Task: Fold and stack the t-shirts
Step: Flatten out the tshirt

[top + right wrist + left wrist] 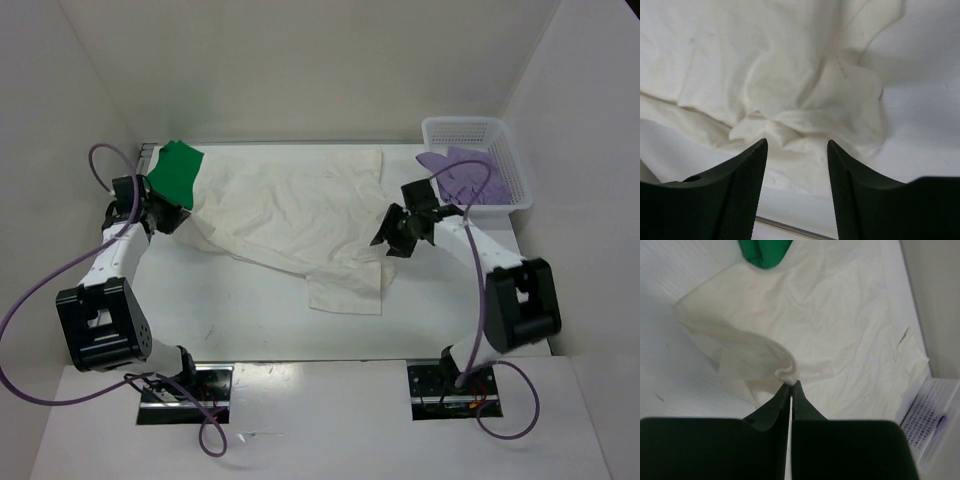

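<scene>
Left arm (118,250) reaches forward along its side of the table, and the left gripper (791,385) is clamped tight, jaws pressed together on a fold of the white t-shirt (840,315). Over on the right, the right arm (480,255) angles inward toward the middle, wrist tipped down. The right gripper (796,144) has its fingers spread wide, gripping nothing.

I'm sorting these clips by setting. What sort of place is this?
Probably a robot lab's test cell, not a home: bare white walls box in a white table, a left arm and right arm are bolted at its near edge, and cables hang loose.
</scene>
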Robot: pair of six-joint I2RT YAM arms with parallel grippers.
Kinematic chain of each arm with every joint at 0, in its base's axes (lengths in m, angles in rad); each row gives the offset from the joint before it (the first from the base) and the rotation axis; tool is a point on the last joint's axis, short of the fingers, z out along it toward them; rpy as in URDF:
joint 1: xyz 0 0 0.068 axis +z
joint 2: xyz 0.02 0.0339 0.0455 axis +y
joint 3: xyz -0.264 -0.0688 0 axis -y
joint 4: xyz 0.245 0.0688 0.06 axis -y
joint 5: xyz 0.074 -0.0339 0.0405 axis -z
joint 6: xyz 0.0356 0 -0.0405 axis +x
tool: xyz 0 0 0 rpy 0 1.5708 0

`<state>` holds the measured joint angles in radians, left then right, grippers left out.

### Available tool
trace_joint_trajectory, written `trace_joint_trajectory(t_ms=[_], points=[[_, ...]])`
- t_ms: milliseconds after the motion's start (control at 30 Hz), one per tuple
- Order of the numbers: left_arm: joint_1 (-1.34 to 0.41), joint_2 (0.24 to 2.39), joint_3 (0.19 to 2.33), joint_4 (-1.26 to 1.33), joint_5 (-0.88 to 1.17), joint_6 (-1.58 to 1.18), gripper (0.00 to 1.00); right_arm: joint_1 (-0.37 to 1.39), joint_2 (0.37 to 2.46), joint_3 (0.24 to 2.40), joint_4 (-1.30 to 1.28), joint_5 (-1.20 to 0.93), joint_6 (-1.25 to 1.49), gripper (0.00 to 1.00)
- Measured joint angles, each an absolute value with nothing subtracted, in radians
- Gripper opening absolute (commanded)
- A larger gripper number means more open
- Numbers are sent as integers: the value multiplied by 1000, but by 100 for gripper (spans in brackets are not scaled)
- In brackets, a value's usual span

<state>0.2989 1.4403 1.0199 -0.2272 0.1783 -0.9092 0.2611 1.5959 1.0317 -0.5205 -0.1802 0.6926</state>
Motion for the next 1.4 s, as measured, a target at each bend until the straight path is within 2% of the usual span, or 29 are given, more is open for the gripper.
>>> trace_joint_trajectory(t_ms=[100, 267, 400, 733, 1000, 1167, 1267, 1300, 1400], points=[[255, 1436, 987, -247, 173, -891, 0, 261, 1389, 956, -523, -150, 737, 59], [210, 1419, 968, -275, 169, -869, 0, 272, 1124, 686, -513, -171, 859, 49], [210, 1404, 968, -282, 170, -862, 0, 313, 1124, 560, -548, -185, 935, 45], [210, 1393, 958, -286, 187, -862, 0, 395, 1148, 509, -527, -166, 1029, 45], [207, 1385, 949, -282, 198, -862, 0, 395, 1217, 492, -477, -163, 1052, 39], [207, 1383, 938, -282, 204, -863, 0, 399, 1257, 493, -416, -195, 1059, 29], [206, 1383, 933, -282, 206, -863, 0, 402, 1281, 496, -390, -202, 1056, 11], [206, 1383, 933, -283, 206, -863, 0, 402, 1290, 500, -387, -203, 1057, 0], [206, 1383, 933, -281, 207, -863, 0, 404, 1304, 517, -392, -191, 1053, 0]])
